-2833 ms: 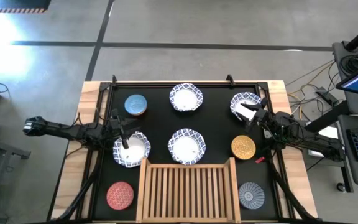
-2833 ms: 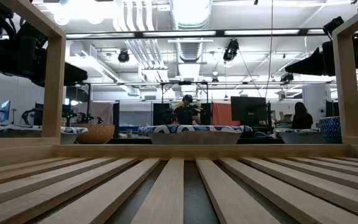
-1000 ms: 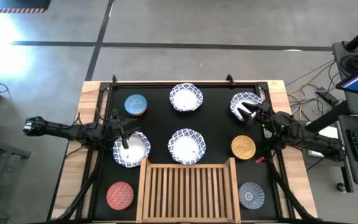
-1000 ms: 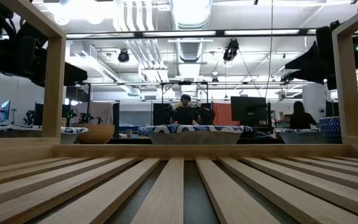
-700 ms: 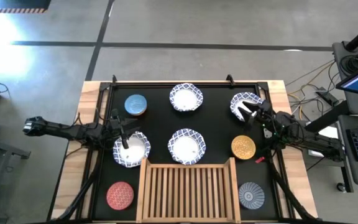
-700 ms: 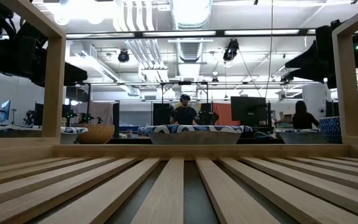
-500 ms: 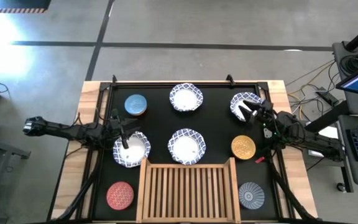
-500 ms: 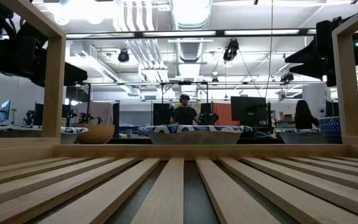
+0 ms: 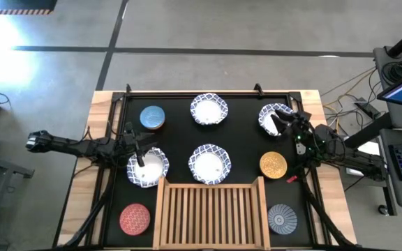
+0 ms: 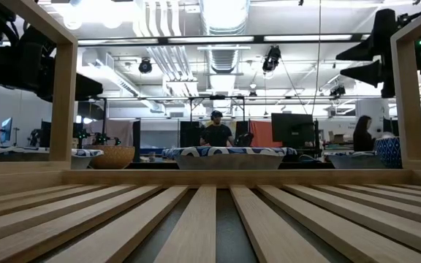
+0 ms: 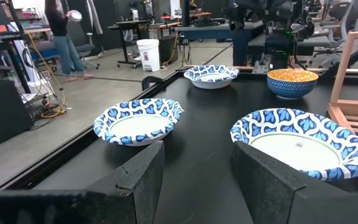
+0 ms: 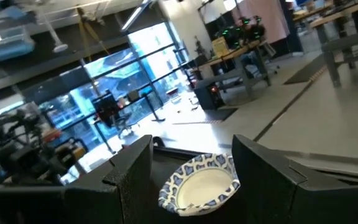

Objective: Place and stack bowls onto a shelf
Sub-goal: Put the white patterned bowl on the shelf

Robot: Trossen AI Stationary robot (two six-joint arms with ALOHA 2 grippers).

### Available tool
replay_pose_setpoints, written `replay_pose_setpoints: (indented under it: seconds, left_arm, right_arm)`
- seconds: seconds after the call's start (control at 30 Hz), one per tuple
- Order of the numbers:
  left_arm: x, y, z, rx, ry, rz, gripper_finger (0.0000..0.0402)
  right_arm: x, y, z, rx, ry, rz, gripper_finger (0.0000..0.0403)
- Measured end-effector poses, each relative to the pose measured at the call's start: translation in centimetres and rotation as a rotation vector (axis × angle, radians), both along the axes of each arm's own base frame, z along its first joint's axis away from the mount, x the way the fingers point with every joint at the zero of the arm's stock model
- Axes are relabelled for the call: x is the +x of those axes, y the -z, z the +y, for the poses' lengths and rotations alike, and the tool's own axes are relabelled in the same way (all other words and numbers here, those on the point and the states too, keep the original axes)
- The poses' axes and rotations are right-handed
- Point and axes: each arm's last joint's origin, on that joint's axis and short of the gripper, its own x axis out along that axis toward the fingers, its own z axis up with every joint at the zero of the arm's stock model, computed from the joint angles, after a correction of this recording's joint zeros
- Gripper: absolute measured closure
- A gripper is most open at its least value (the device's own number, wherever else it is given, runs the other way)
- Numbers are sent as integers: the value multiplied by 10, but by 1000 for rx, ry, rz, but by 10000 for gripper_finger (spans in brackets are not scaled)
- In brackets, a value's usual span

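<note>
Four white bowls with blue rims sit on the black mat: far middle (image 9: 209, 109), far right (image 9: 269, 115), near middle (image 9: 209, 164) and near left (image 9: 153, 169). The smaller bowls are blue (image 9: 152, 117), red (image 9: 135, 218), yellow (image 9: 273, 164) and grey-blue (image 9: 282, 218). The wooden shelf (image 9: 211, 209) stands at the near edge with nothing on its slats. My left gripper (image 9: 139, 157) is open over the near-left bowl's left rim. My right gripper (image 9: 283, 124) is open over the far-right bowl's right side. In the right wrist view a white bowl (image 12: 197, 183) shows ahead between the fingers.
The black mat (image 9: 176, 136) has a raised frame around it. The shelf's side rails (image 10: 63, 95) rise at either side in the low view. People stand in the room beyond the table. A desk with a keyboard lies past the table's right edge.
My right gripper has risen above the far-right white bowl. It has stayed open. No bowl has moved.
</note>
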Motion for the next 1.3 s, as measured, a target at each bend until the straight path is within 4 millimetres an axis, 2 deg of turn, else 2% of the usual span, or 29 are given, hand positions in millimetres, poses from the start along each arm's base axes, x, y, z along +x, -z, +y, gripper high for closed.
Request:
replay_pose_setpoints:
  seconds: [0.27,0.43,0.57,0.73,0.93,1.17,1.3]
  left_arm:
    - [0,0,0,0,0,0,225]
    - [0,0,0,0,0,0,225]
    - [0,0,0,0,0,0,225]
    - [0,0,0,0,0,0,225]
    - [0,0,0,0,0,1,225]
    - [0,0,0,0,0,0,225]
    - [0,0,0,0,0,0,225]
  right_arm:
    - [-2,-1,-1,2,79,16,193]
    - [-16,-35,0,-78,181,63,193]
    - [-31,-62,5,-63,198,144,193]
    - [-37,-67,6,138,205,244,193]
    - [-20,-65,1,277,228,388,193]
    - [9,-80,-8,308,240,520,193]
    - [23,-85,-12,381,257,622,193]
